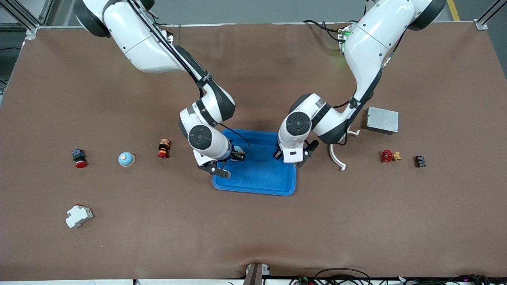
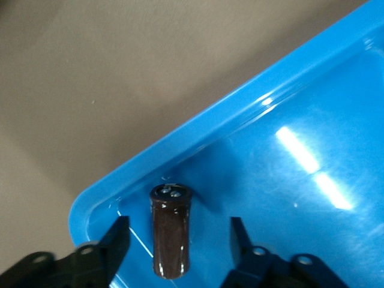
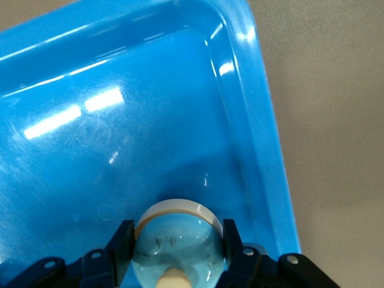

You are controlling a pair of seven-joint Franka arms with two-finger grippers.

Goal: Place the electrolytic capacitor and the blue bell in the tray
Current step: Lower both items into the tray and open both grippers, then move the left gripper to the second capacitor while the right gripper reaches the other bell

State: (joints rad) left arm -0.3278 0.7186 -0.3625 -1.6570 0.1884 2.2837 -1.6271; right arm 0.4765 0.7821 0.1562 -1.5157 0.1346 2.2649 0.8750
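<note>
The blue tray [image 1: 257,178] lies mid-table. My left gripper [image 1: 294,158] hangs over the tray's end toward the left arm. In the left wrist view the left gripper [image 2: 178,221] is open. The electrolytic capacitor [image 2: 171,234], a dark brown cylinder, sits between its fingers with a gap on each side, in a corner of the tray [image 2: 210,126]. My right gripper [image 1: 227,162] is over the tray's other end. In the right wrist view the right gripper [image 3: 177,227] is shut on the blue bell [image 3: 177,240], a pale blue dome with a cream knob, just above the tray [image 3: 264,138].
A second pale blue bell [image 1: 126,159], an orange-red button [image 1: 163,148], a black-red button [image 1: 79,157] and a white breaker [image 1: 78,216] lie toward the right arm's end. A grey metal box [image 1: 382,120], white curved piece [image 1: 336,156], red valve [image 1: 389,156] and black part [image 1: 420,161] lie toward the left arm's end.
</note>
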